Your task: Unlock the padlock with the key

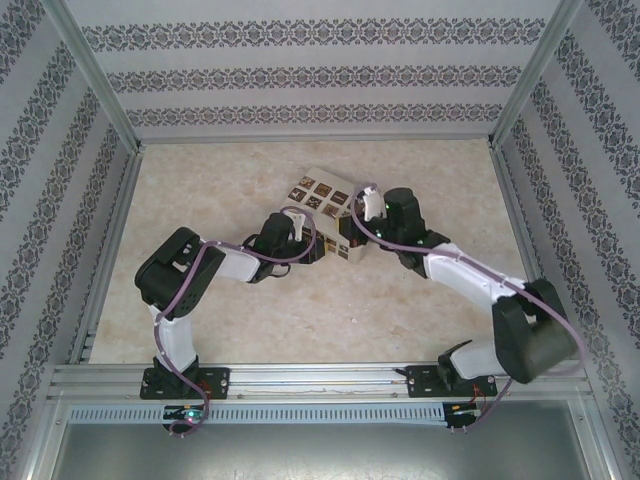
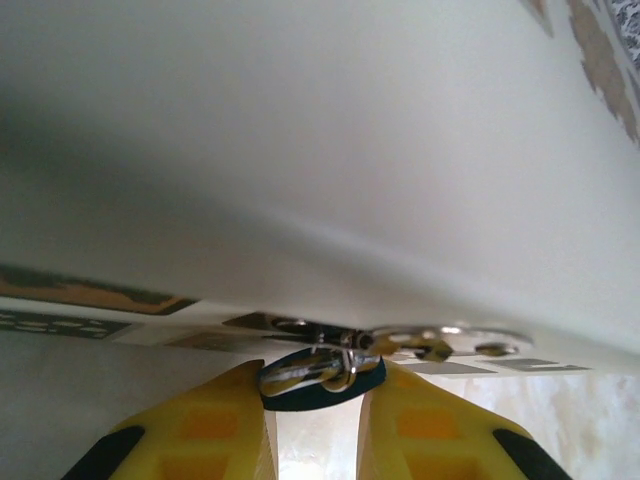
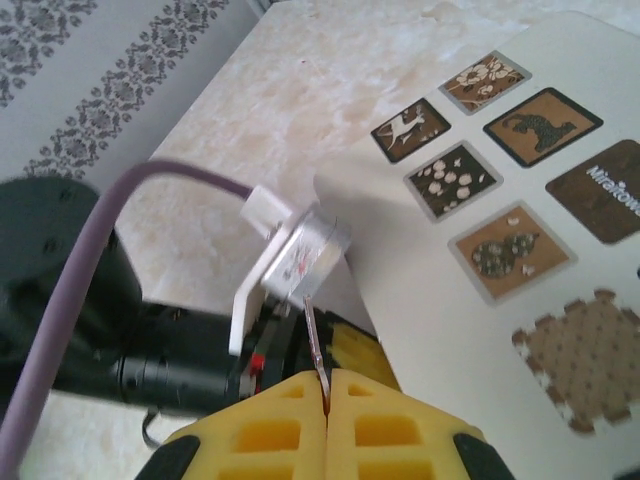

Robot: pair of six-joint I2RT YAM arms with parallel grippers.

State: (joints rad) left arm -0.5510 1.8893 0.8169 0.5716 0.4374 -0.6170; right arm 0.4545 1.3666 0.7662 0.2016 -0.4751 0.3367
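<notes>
In the left wrist view, the small blue padlock with its silvery shackle hangs from a metal hasp on the edge of the cream patterned box. My left gripper has its yellow fingers pressed against both sides of the padlock's body. In the right wrist view, my right gripper is shut on the key. The thin metal blade sticks up from between the fingertips and points toward the left arm's wrist. From above, both grippers meet at the box's near side.
The cream box with brown picture squares lies tilted on the marble-look table. The left arm's wrist camera and purple cable sit close in front of the key. Patterned walls enclose the table on three sides.
</notes>
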